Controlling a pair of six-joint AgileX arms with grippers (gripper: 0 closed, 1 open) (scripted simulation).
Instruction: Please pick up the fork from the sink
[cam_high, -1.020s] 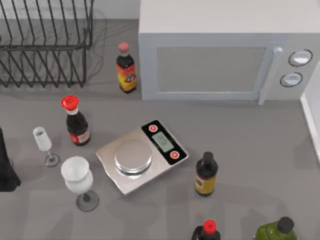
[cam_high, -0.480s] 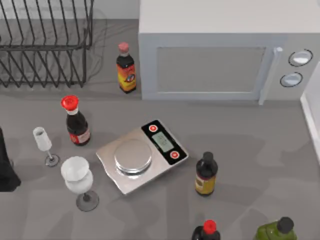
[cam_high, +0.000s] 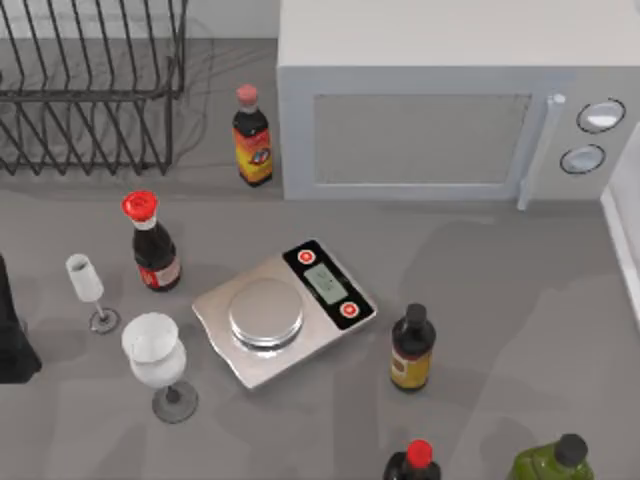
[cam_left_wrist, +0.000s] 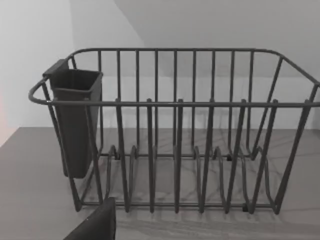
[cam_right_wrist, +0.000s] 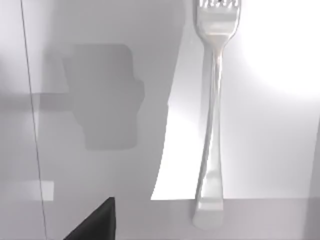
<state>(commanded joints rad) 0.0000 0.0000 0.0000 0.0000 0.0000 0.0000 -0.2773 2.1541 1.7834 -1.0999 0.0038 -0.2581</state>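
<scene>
The fork (cam_right_wrist: 212, 125) lies flat on the pale, glossy floor of the sink (cam_right_wrist: 270, 110) in the right wrist view. It is silvery, and its tines point away from the camera. A dark part of my right gripper (cam_right_wrist: 95, 222) shows at the picture's edge, above the sink floor and apart from the fork's handle. It casts a blocky shadow on the sink floor beside the fork. In the left wrist view a dark part of my left gripper (cam_left_wrist: 97, 222) sits before the wire dish rack (cam_left_wrist: 175, 150). A dark piece of my left arm (cam_high: 12, 335) stands at the table's left edge.
On the table stand a kitchen scale (cam_high: 285, 310), two wine glasses (cam_high: 155, 360), several sauce bottles (cam_high: 152, 245), a green bottle (cam_high: 555, 462), a microwave (cam_high: 450, 100) at the back and the dish rack (cam_high: 90, 90) at the back left. A white edge (cam_high: 625, 235) runs along the right.
Soft shadows on the right half of the table have shifted. The objects on the table and the left arm have stayed where they were.
</scene>
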